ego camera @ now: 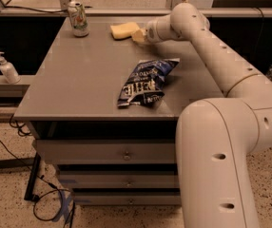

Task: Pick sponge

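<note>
The sponge (123, 31) is a pale yellow soft block lying flat near the far edge of the grey table (74, 84). My gripper (139, 36) is at the sponge's right end, low over the table top, at the end of my white arm (207, 42), which reaches in from the right. The gripper's tip meets the sponge's right edge. I cannot tell whether it grips the sponge.
A soda can (79, 18) stands at the far left of the table, left of the sponge. A blue chip bag (147, 82) lies mid-table, nearer than the gripper. A soap dispenser (6, 68) stands on a lower shelf to the left. Drawers (112, 153) sit under the table top.
</note>
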`<state>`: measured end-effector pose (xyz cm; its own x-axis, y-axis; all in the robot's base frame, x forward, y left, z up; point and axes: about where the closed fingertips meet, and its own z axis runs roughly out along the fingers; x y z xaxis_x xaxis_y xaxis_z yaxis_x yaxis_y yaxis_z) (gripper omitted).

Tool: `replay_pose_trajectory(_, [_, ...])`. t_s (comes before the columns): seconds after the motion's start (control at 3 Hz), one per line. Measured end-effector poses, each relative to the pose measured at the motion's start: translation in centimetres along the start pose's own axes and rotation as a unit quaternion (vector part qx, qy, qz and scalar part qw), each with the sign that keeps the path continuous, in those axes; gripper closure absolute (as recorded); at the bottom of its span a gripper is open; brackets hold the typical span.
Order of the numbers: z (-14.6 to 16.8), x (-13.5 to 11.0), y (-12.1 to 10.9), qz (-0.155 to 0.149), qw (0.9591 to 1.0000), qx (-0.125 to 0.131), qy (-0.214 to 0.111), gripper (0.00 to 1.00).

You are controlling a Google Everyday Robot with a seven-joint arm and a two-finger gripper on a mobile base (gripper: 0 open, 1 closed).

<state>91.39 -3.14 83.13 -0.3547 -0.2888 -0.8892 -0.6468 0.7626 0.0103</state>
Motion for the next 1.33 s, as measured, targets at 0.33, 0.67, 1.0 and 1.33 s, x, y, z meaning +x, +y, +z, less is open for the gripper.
replay_pose_trajectory(0.33, [-0.9,0.5,-0.7,-0.005,0.9999,0.009,0.004,0.89])
replay_pose_trajectory(0.67, [-2.1,0.5,-1.0,-0.009,0.9998,0.016,-0.004,1.00])
replay_pose_trajectory(1.0, [-3.6,-0.1,-1.1,-0.005,0.9995,0.020,-0.023,1.00])
replay_pose_trajectory(1.33, [-6.0,-2.6,-0.1,-0.004,0.9984,0.010,-0.056,1.00])
